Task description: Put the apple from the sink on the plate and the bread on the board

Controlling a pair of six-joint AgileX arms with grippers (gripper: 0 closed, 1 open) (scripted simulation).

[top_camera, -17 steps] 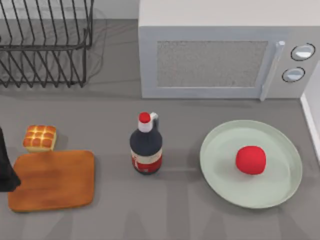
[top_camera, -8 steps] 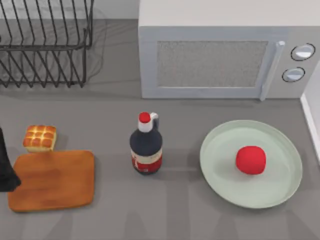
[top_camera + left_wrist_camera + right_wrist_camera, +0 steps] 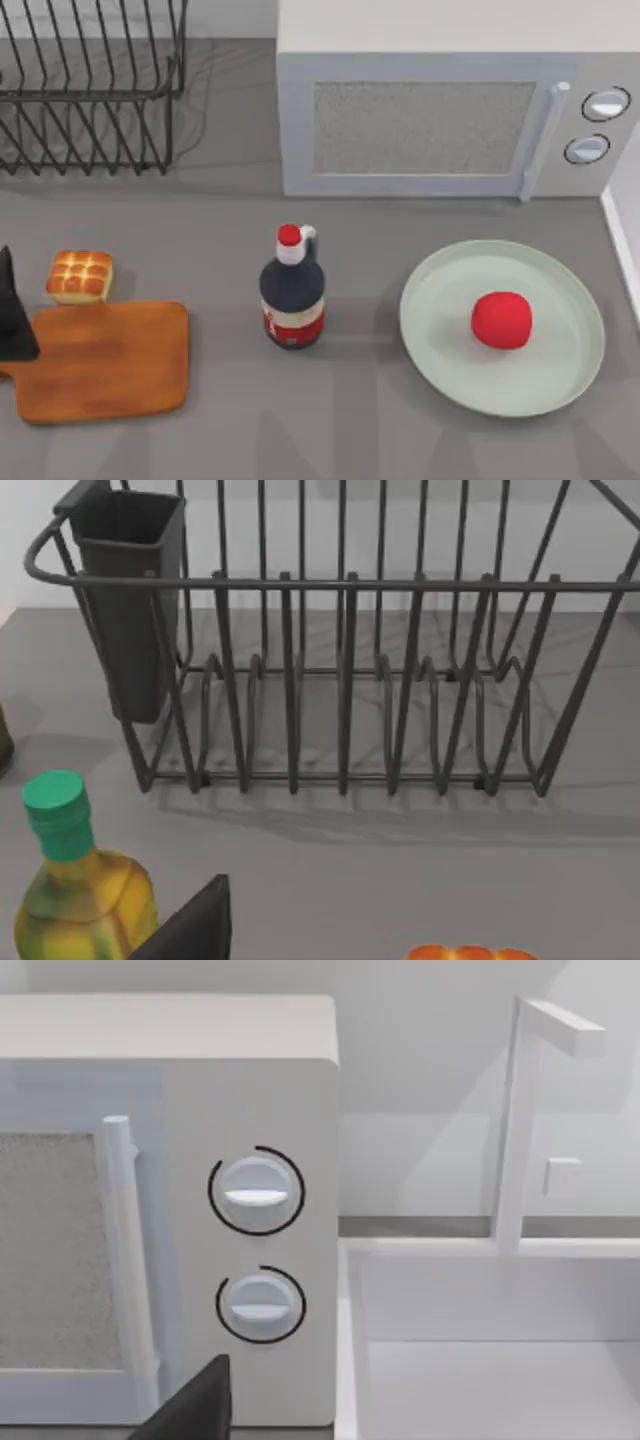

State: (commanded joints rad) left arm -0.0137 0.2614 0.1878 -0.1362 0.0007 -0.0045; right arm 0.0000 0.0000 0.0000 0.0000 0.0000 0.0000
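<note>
The red apple (image 3: 501, 320) lies on the pale green plate (image 3: 430, 300) at the table's right. The golden bread (image 3: 79, 277) sits on the grey table just behind the far left corner of the wooden board (image 3: 110, 360), apart from it. The bread's top (image 3: 468, 952) also peeks into the left wrist view. My left gripper (image 3: 14, 325) is a dark shape at the left edge, over the board's left end and beside the bread. A dark part of my right gripper (image 3: 195, 1405) shows in the right wrist view, facing the microwave and the sink (image 3: 480, 1360).
A dark bottle with a red cap (image 3: 292, 300) stands mid-table between board and plate. The microwave (image 3: 440, 110) fills the back right, a wire dish rack (image 3: 90, 90) the back left. A green-capped yellow bottle (image 3: 70, 900) stands near my left gripper.
My left gripper has shifted slightly toward the back of the table, along the board's left end. Apple, bread, board and bottle have not moved.
</note>
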